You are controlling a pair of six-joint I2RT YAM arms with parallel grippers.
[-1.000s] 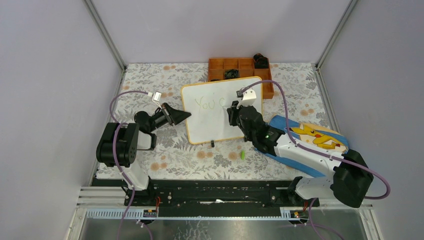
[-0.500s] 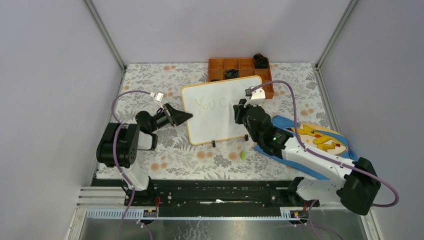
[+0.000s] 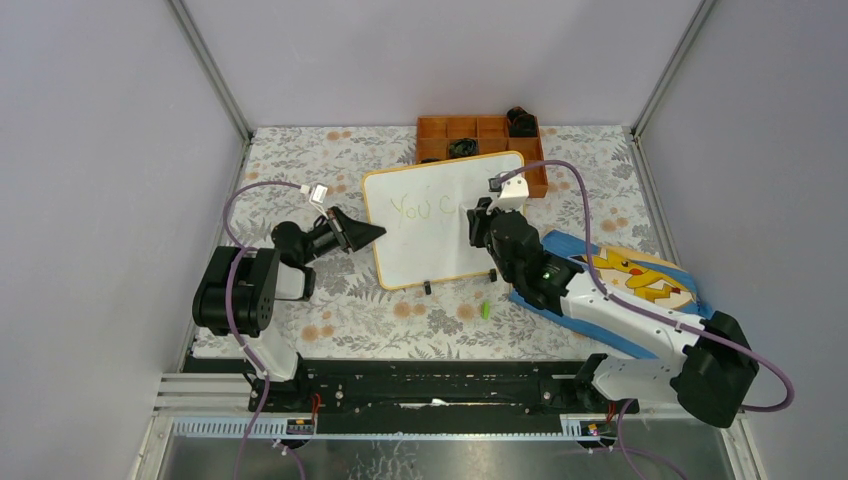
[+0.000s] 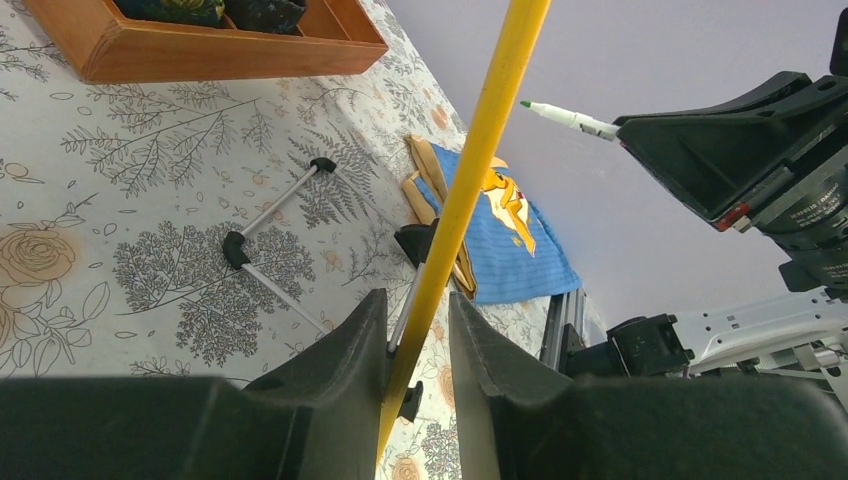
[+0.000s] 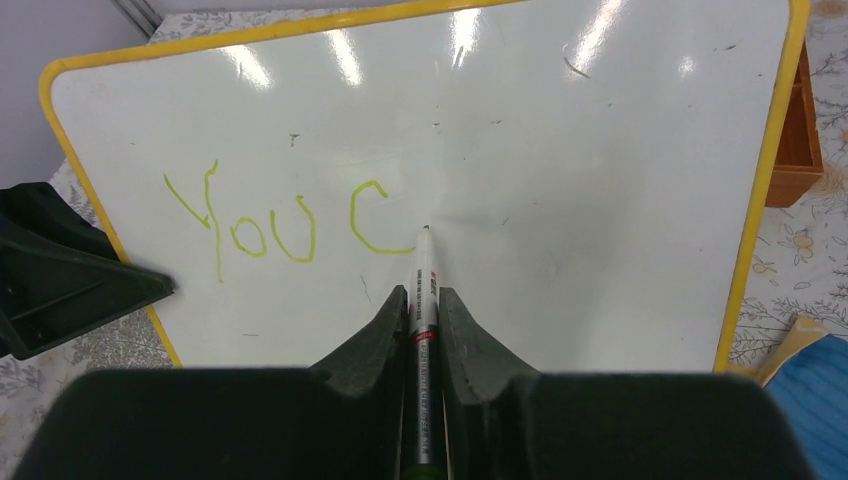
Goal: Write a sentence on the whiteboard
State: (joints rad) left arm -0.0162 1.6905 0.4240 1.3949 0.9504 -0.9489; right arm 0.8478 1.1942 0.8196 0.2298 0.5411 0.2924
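The whiteboard (image 3: 430,250), with its orange-yellow frame, stands tilted mid-table. The sentence (image 3: 424,207) reads "You C" in light green, also clear in the right wrist view (image 5: 290,225). My right gripper (image 3: 478,222) is shut on a white marker (image 5: 423,290); its tip sits on the whiteboard (image 5: 600,150) just right of the "C". My left gripper (image 3: 375,232) is shut on the board's left edge. In the left wrist view the yellow frame (image 4: 480,150) runs between my left gripper's (image 4: 417,300) jaws, and the marker (image 4: 565,116) points at the board's face.
An orange tray (image 3: 480,135) with dark items stands behind the board. A blue cartoon-print cloth (image 3: 620,285) lies under my right arm. A small green cap (image 3: 484,310) lies on the floral tablecloth in front of the board. The board's wire stand (image 4: 270,215) rests behind it.
My right gripper has moved a little to the right with the marker, from over the "C" to just past it. The left gripper and the board have stayed put.
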